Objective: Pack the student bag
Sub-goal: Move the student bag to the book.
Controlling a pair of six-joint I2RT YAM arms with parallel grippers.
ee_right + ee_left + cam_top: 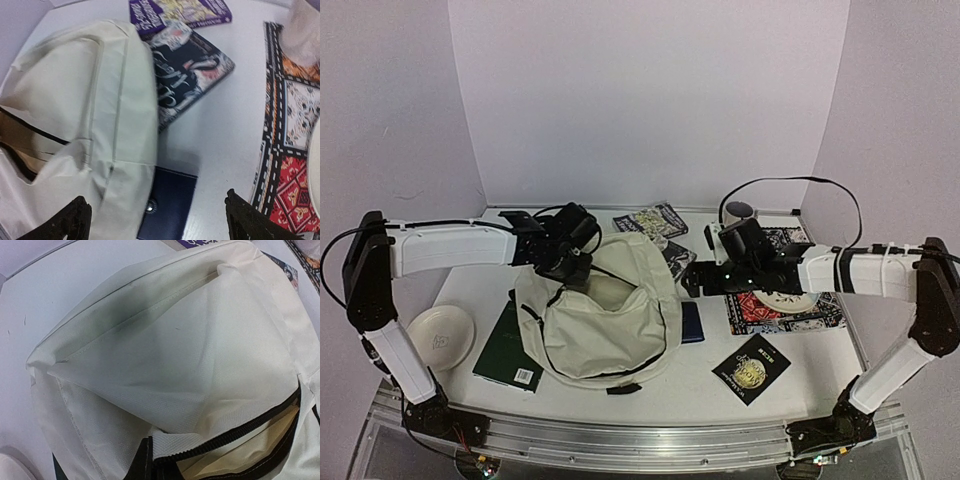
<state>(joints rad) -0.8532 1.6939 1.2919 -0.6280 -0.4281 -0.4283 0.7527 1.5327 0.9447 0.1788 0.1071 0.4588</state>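
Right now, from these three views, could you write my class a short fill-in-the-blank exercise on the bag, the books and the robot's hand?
1. The student bag has its main zipper ___.
2. In the top view, the green book shows on the bag's ___ side.
3. The right hand is ___, gripping nothing.
4. The black book with the gold emblem lies nearest the ___ arm's base.

Missing words: open; left; open; right.
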